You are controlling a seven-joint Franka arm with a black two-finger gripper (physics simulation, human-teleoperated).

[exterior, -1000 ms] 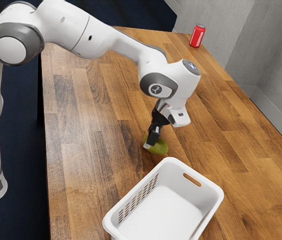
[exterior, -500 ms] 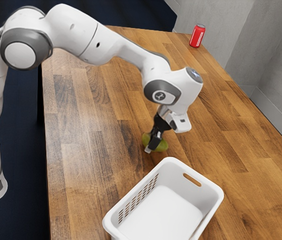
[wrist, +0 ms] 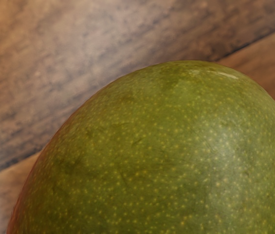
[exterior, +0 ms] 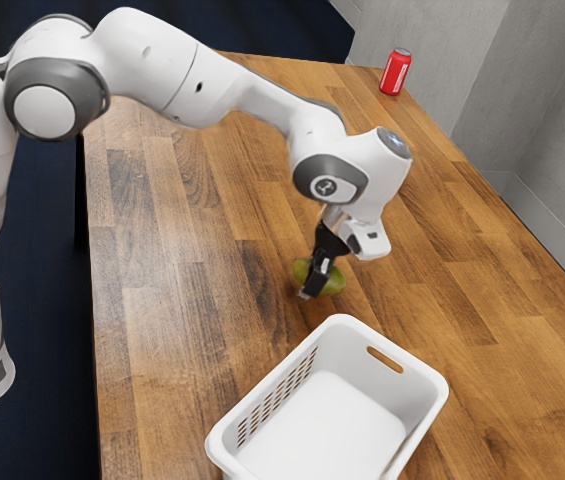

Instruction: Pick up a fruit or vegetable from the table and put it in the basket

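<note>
Clasping green mango within claw

Soft, bright light spreads over the exterior view, and there's a milky sheen on the table from eight to ten o'clock! The basket glows white near six; the floor sinks into deep shade at nine. In the wrist view, pale glare rides the fruit's skin, over dimmer wood.
</note>
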